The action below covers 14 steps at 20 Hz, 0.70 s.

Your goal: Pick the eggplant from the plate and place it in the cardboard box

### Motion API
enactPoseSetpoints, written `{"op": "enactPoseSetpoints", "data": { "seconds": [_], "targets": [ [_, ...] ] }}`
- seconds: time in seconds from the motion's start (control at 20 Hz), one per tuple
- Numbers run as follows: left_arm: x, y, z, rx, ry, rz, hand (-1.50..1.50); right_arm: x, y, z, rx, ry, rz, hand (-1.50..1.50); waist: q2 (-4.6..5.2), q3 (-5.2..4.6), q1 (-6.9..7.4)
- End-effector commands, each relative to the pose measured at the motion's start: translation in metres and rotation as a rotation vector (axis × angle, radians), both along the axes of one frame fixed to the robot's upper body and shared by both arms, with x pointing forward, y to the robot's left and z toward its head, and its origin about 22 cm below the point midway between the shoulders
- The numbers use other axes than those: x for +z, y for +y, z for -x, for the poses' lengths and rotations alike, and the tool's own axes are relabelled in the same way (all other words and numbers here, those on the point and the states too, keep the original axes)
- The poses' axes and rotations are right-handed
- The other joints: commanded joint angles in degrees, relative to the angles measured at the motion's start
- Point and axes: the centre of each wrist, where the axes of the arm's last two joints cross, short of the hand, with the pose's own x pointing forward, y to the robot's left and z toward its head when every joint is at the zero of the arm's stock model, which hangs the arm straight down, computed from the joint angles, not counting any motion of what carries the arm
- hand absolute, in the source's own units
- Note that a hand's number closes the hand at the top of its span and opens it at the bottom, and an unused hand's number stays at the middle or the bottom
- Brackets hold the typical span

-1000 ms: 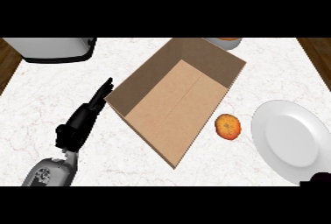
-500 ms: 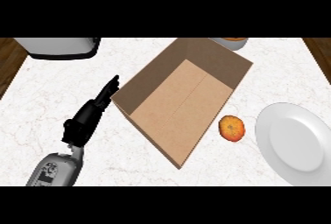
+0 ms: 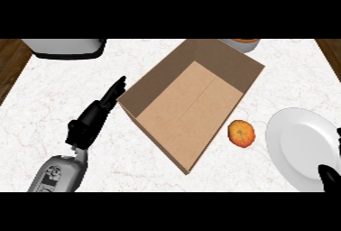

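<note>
**Inspector:** Head view. Since the earlier frame the left hand (image 3: 93,118) has crept up, now just beside the cardboard box (image 3: 193,101); fingers straight, close together, holding nothing.

**Clerk:** The eggplant?

**Inspector:** None visible on the plate (image 3: 296,144). An orange round item (image 3: 241,133) lies on the counter (image 3: 53,99), between plate and box.

**Clerk:** Right hand (image 3: 328,179)?

**Inspector:** Lower right corner, by the plate's rim; state cannot be told. Recommend confirming the target before closing.

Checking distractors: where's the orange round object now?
Orange round object: on the counter, right of centre in head view, between the cardboard box and the white plate, touching neither.
</note>
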Motion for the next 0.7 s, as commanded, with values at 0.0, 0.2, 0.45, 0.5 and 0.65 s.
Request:
{"op": "enactPoseSetpoints", "data": {
  "seconds": [0.0, 0.2, 0.45, 0.5, 0.65],
  "targets": [
    [-0.002, -0.02, 0.006, 0.002, 0.004, -0.015, 0.0, 0.001, 0.02, -0.028, -0.005, 0.032, -0.023, 1.5, 0.03, 0.01, 0.28],
    [0.002, -0.013, 0.006, 0.004, 0.001, 0.002, 0.0, 0.001, 0.051, -0.054, -0.039, 0.019, 0.0, 1.5, 0.01, 0.01, 0.33],
    [0.008, -0.008, 0.003, 0.018, 0.01, -0.012, 0.0, -0.014, 0.079, -0.073, -0.089, -0.009, 0.032, 1.5, -0.04, 0.03, -0.05],
    [-0.006, -0.035, 0.001, 0.002, 0.005, -0.013, 0.0, -0.021, 0.095, -0.081, -0.082, -0.024, 0.05, 1.5, 0.09, 0.01, 0.11],
    [-0.013, 0.003, 0.01, 0.007, 0.007, -0.005, 0.0, -0.034, 0.091, -0.096, -0.097, -0.053, 0.112, 1.5, 0.0, 0.03, 0.01]
  ]
}}
